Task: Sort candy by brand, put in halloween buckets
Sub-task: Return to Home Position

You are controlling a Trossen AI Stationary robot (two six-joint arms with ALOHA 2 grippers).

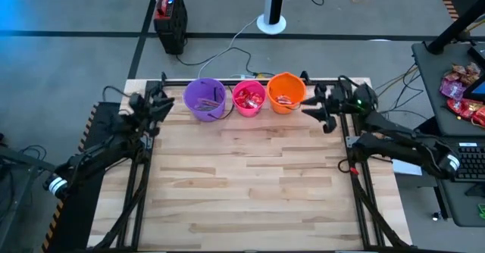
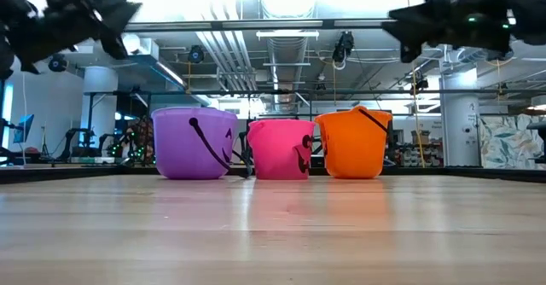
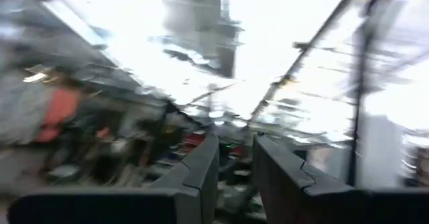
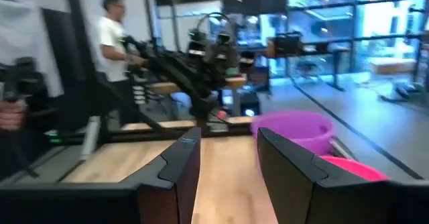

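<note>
Three buckets stand in a row along the table's far edge: purple [image 1: 204, 99], pink [image 1: 249, 98] and orange [image 1: 286, 92]. In the low view they are the purple bucket [image 2: 192, 142], the pink bucket [image 2: 280, 148] and the orange bucket [image 2: 354, 142]. Pinkish-purple sticks lie in the purple one, red packets in the pink one, pinkish candy in the orange one. My left gripper [image 1: 165, 101] hovers left of the purple bucket, open and empty [image 3: 234, 170]. My right gripper [image 1: 314, 107] hovers right of the orange bucket, open and empty [image 4: 228, 163].
The wooden table [image 1: 250, 185] stretches bare toward the near edge. A heap of red and pink wrappers [image 1: 464, 94] lies on a side desk to the right. A black box [image 1: 170, 14] stands on the floor beyond the table. A person [image 4: 114, 43] stands in the room behind.
</note>
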